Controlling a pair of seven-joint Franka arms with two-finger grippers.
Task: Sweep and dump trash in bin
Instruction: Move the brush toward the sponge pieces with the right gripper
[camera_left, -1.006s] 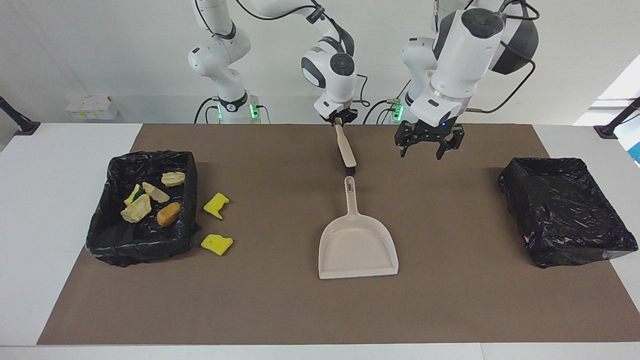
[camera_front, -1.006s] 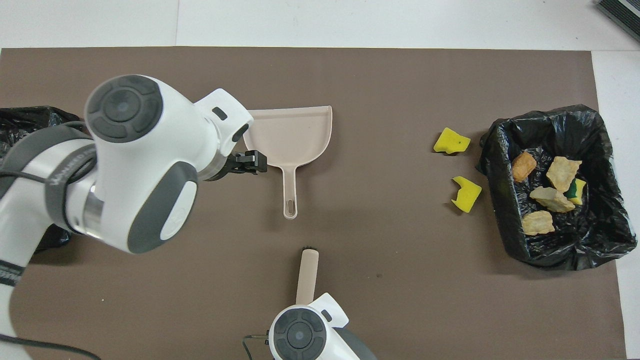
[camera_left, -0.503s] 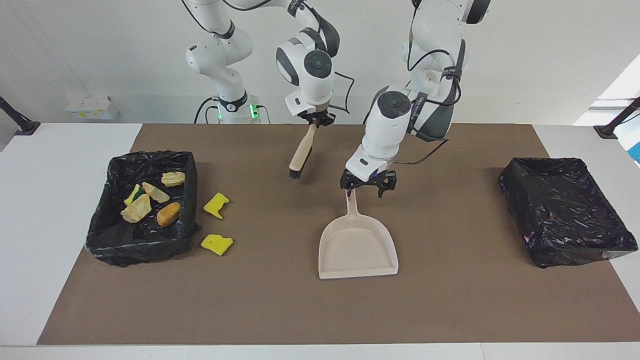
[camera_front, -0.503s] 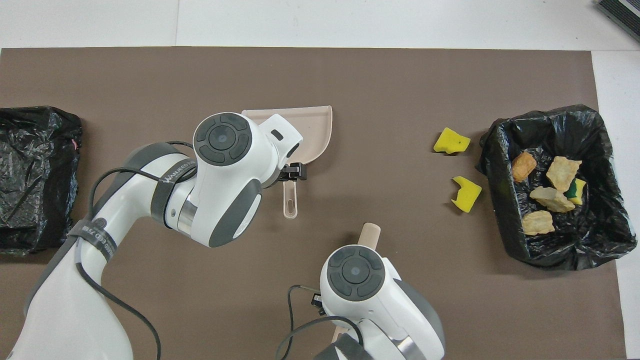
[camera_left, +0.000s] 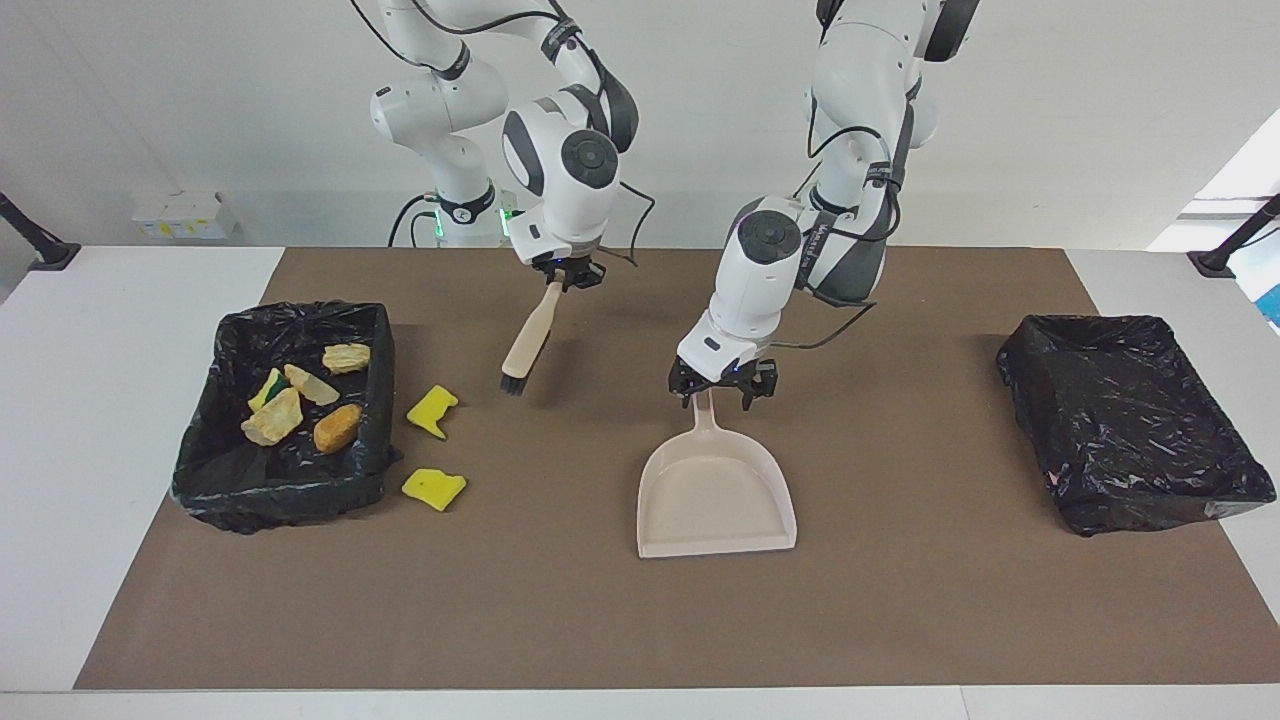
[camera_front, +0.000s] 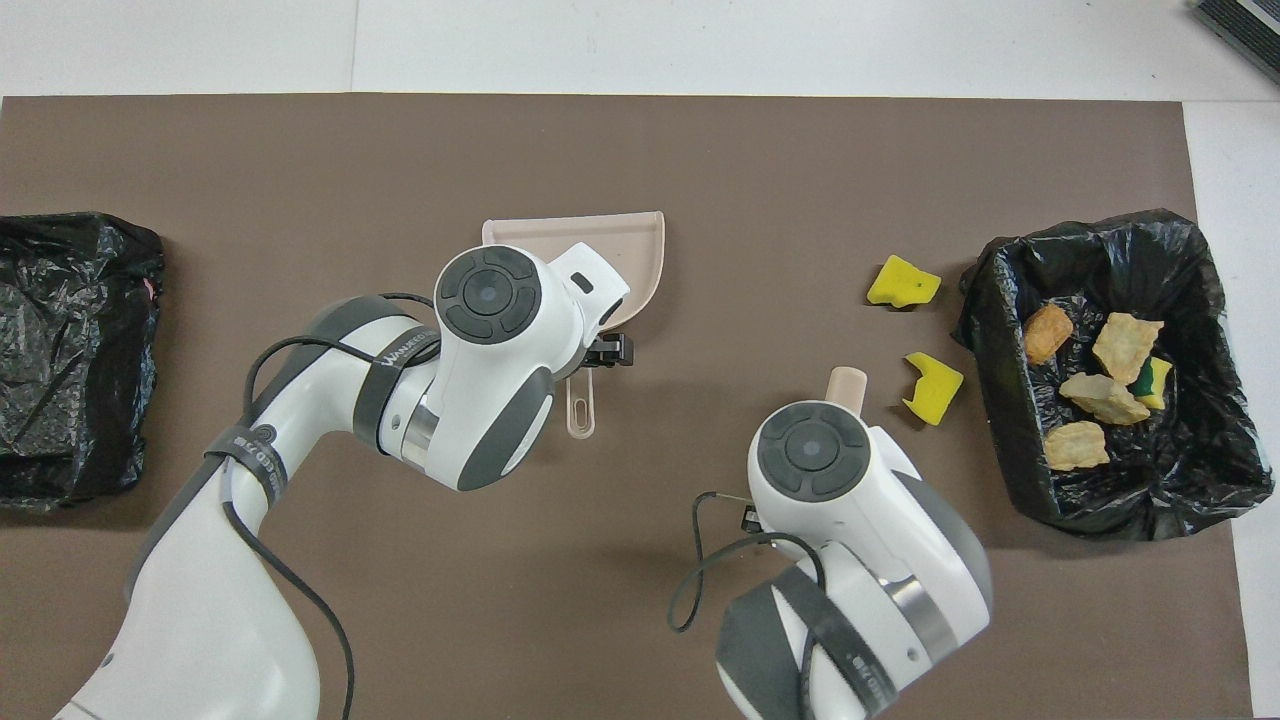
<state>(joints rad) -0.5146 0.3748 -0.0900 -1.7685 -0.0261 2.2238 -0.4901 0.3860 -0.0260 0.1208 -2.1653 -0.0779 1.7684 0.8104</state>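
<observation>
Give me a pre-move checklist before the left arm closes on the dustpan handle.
1. Left end effector open, above the dustpan handle: ok.
2. Dustpan flat on the brown mat: ok.
3. Brush held in the shut right end effector, bristles down: ok.
4. Two yellow sponge pieces on the mat beside the filled bin, unswept: not ok.
5. Firm contact with the handle: not yet.
</observation>
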